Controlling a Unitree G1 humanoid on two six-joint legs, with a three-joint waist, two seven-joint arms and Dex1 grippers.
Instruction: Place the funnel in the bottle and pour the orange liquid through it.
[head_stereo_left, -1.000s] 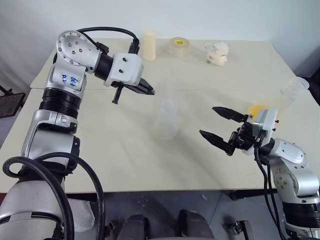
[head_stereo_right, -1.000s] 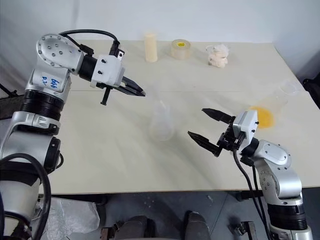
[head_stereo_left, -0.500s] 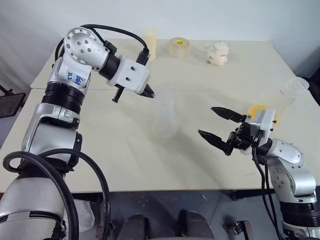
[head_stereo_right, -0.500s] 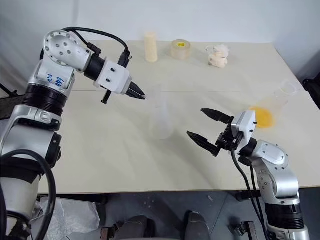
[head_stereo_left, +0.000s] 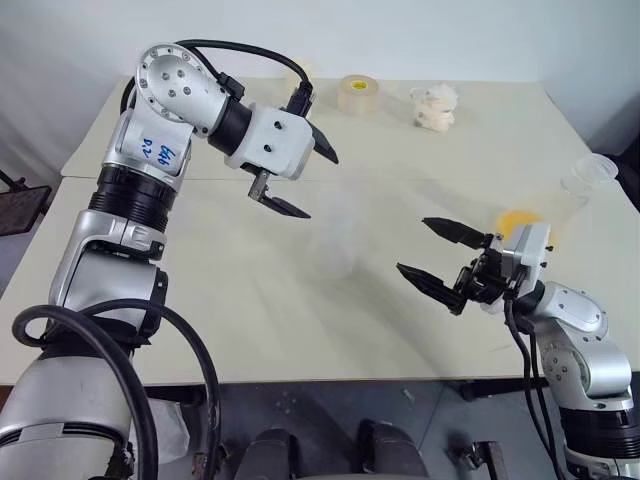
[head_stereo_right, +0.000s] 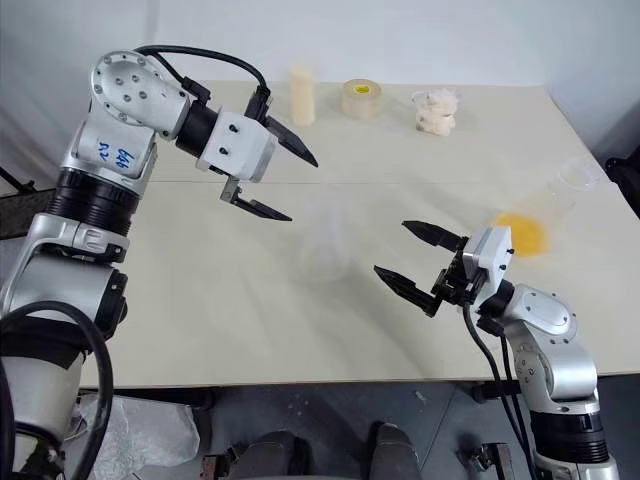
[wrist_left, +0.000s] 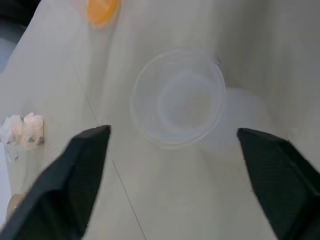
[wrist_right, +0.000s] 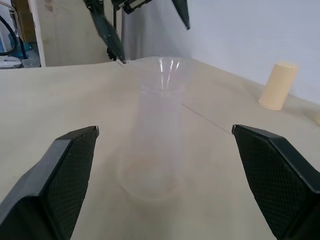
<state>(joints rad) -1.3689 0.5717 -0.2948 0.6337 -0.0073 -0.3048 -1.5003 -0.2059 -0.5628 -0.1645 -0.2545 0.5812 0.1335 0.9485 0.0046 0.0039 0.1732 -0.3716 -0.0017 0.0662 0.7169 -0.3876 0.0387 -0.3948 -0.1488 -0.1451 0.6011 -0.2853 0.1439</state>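
Standing on a matte cream table: frosted bottle bearing clear funnel; both grippers (left, right) wide open, empty.

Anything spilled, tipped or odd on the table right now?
Nothing stands out. The frosted see-through plastic bottle stands upright with the tiny clear funnel seated in its mouth. The orange liquid sits contained in its clear flask near the right gripper.

Bright, even light from overhead; shadows on the table are soft and faint. The left wrist view is blurred, its black fingers out of focus.
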